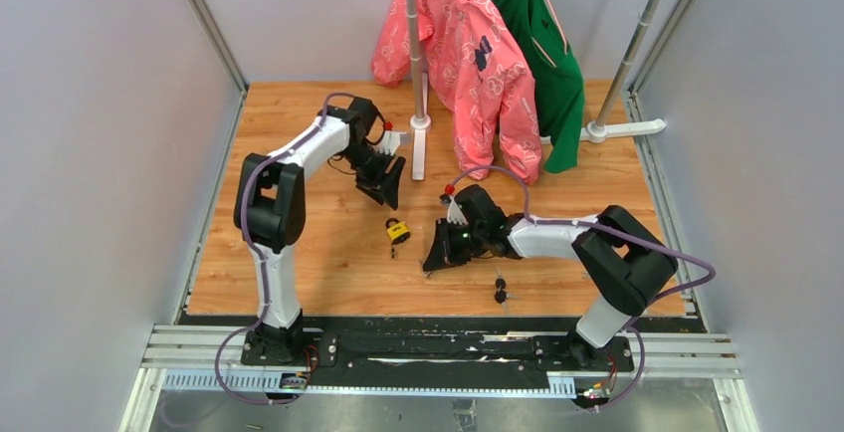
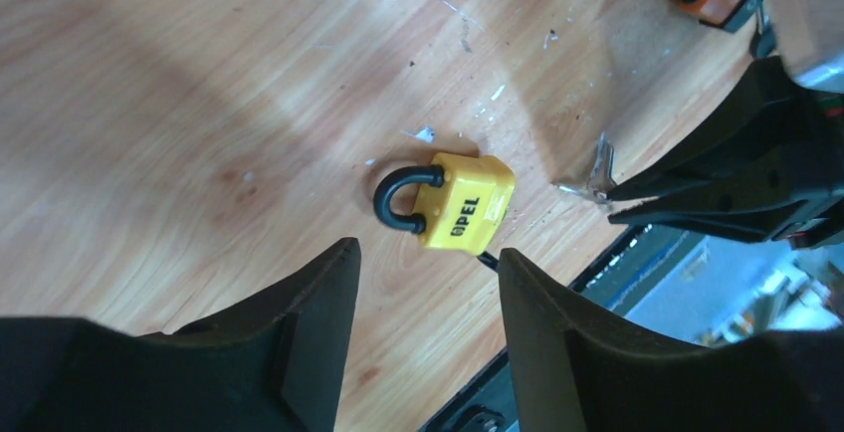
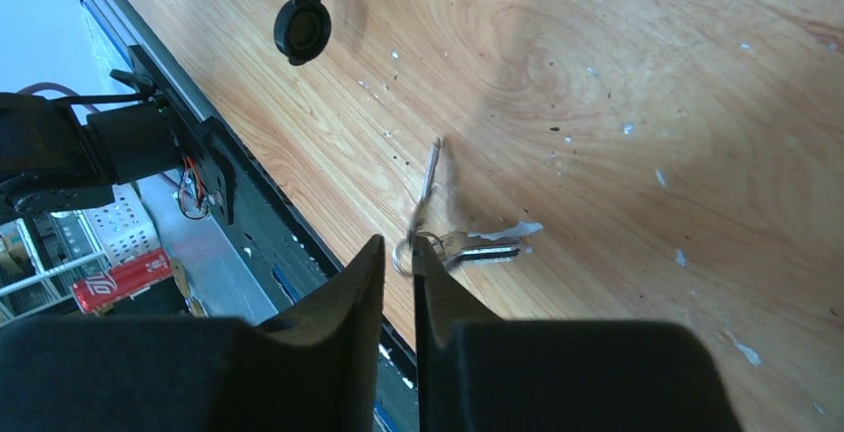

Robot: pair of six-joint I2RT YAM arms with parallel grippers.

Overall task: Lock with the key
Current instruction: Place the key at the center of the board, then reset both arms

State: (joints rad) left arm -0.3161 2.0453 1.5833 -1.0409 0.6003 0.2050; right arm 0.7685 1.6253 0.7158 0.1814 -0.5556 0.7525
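Yellow padlock (image 1: 397,230) flat on the counter (image 1: 299,253), with left jaws just behind it, spread and holding nothing, right jaws just right of it, barely parted at the ring of the silver keys (image 3: 488,250), grip impossible to tell, and black-headed keys (image 1: 501,288) farther right.

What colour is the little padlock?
The padlock is yellow with a black shackle; clearest in the left wrist view.
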